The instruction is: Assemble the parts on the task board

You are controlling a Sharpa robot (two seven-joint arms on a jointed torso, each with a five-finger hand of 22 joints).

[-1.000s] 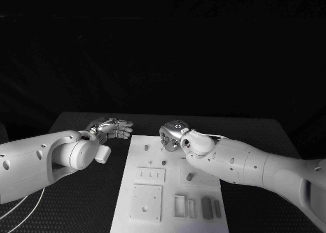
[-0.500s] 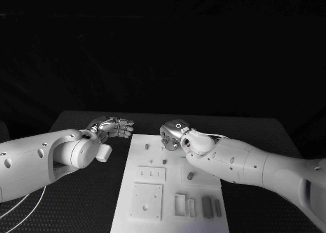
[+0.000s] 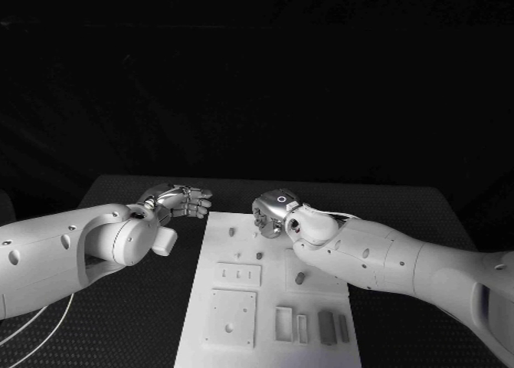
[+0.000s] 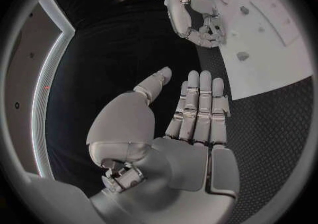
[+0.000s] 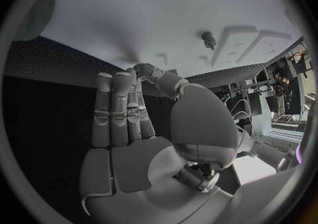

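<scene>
At the far end of the task board I see my right hand just above its top edge, fingers curled, holding nothing. My left hand hangs beside the board's left corner, fingers open, empty. Small parts lie on the board. I read no writing anywhere.

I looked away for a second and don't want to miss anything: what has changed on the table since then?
Very little. The robot's silver left hand, open and empty beside the white task board, stayed in place. The silver right hand stayed over the board's far end, and the small grey parts lie as before.
</scene>
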